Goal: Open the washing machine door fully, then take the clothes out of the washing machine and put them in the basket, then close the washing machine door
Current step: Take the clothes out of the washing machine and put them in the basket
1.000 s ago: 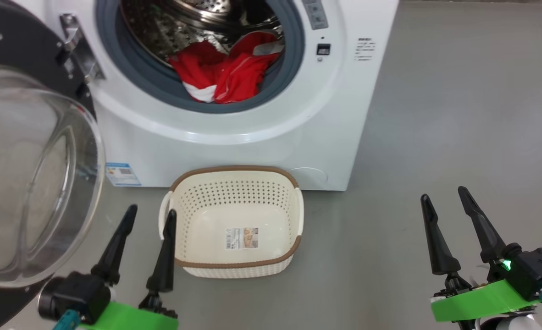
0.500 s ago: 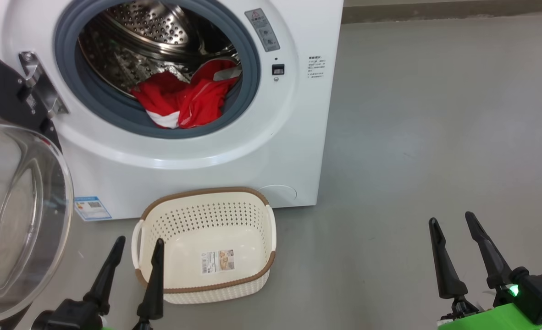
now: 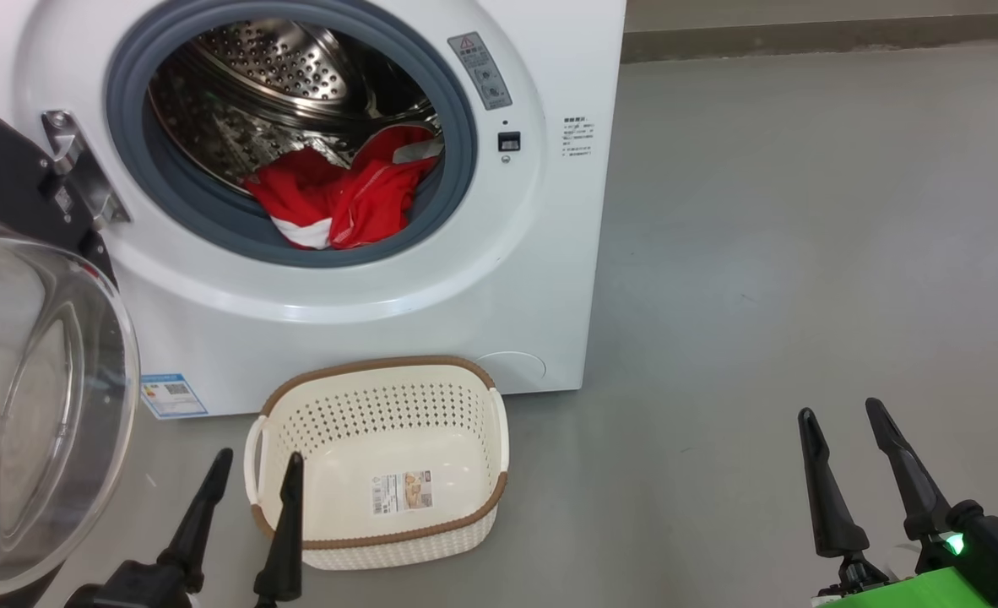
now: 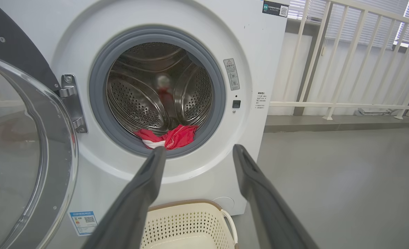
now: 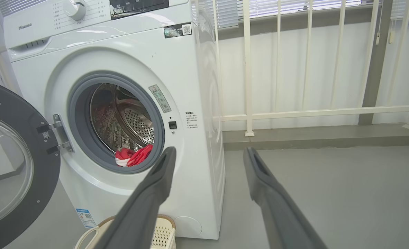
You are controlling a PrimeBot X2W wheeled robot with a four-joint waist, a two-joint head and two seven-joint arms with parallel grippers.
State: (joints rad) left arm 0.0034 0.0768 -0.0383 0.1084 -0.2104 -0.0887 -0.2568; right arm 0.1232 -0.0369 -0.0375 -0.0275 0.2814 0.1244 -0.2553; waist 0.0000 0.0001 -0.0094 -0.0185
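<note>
The white washing machine (image 3: 364, 321) stands with its black round door (image 3: 35, 388) swung wide to the left, glass bowl bulging outward. Red clothes (image 3: 338, 198) with a white band lie at the front lip of the steel drum, also seen as clothes (image 4: 170, 136) and clothes (image 5: 133, 156). The cream basket (image 3: 381, 460) sits on the floor in front of the machine, holding nothing but its sticker. My left gripper (image 3: 258, 460) is open beside the basket's left handle. My right gripper (image 3: 841, 414) is open over bare floor, far right.
Grey floor (image 3: 803, 253) stretches to the right of the machine. A white railing (image 5: 294, 69) and wall with blinds stand behind it. A low grey step (image 5: 311, 138) runs along the wall's foot.
The whole head view has shifted, so the camera moved: machine and basket sit lower and further left, more of the drum shows. Both grippers sit lower in the picture, still open.
</note>
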